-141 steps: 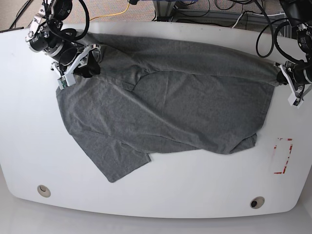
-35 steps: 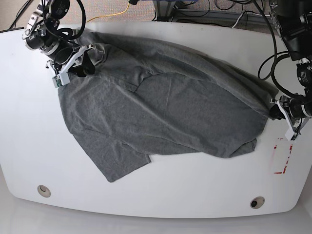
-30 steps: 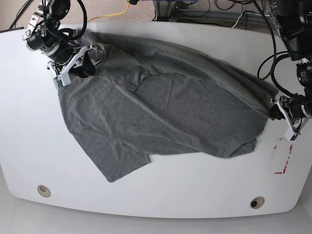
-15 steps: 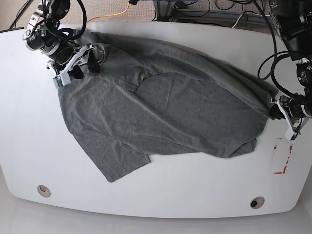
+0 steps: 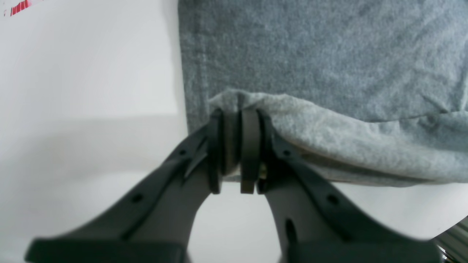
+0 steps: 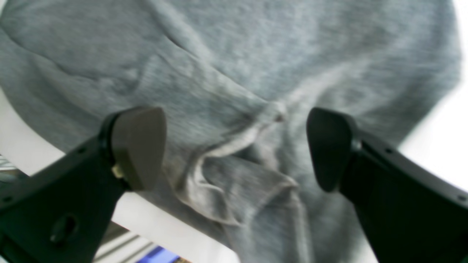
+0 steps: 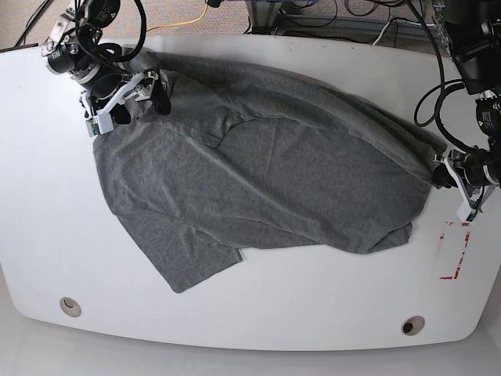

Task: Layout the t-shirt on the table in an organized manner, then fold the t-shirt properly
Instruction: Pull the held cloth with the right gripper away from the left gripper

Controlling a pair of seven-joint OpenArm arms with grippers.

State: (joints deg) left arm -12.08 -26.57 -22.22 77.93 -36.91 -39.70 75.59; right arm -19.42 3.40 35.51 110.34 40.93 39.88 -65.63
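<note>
At ten o'clock on the glossy white tabletop [image 7: 47, 196]: right gripper [image 7: 135, 98], black fingers [image 6: 139, 142] spread wide, gripping nothing, poised just above a bunched corner of the plain heather-grey knit t-shirt [image 7: 258, 172]. Spread rumpled across the middle, that shirt, from ten o'clock to three o'clock, one flap hanging toward seven. At three o'clock: left gripper [image 5: 236, 146], pressed together on a folded edge of cloth. Red tape rectangle mark [image 7: 455, 249] at four.
</note>
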